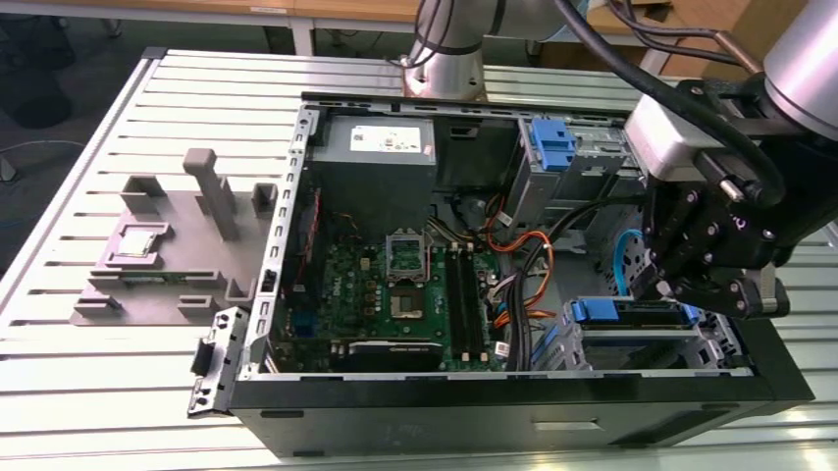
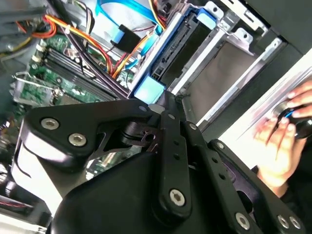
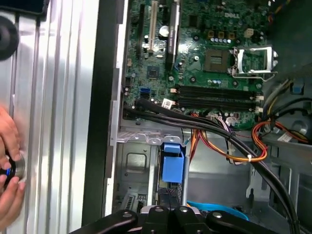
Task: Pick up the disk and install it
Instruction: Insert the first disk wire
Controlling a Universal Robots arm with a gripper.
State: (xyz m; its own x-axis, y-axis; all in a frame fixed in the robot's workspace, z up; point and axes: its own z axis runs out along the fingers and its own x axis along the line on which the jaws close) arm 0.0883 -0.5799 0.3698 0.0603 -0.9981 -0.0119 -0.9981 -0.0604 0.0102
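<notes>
The disk (image 1: 631, 312) stands on edge in the grey drive cage (image 1: 642, 343) at the near corner of the open computer case, on the exterior view's right. Its blue carrier runs along the slot in the second wrist view (image 2: 171, 57), and the blue end tab shows in the first wrist view (image 3: 173, 165). My gripper (image 1: 684, 292) hangs directly over the disk's upper edge, very close to it or touching it. Its black linkage crowds the foreground in both wrist views (image 2: 163, 100) (image 3: 170, 210) and hides the contact point.
The motherboard (image 1: 392, 294) and orange, black and blue cables (image 1: 524, 265) lie beside the cage. A second blue tab (image 1: 551, 145) sits on the far cage, next to the power supply (image 1: 377, 147). A grey fixture (image 1: 171, 255) stands left of the case. A person's hand (image 2: 282, 141) rests outside the case.
</notes>
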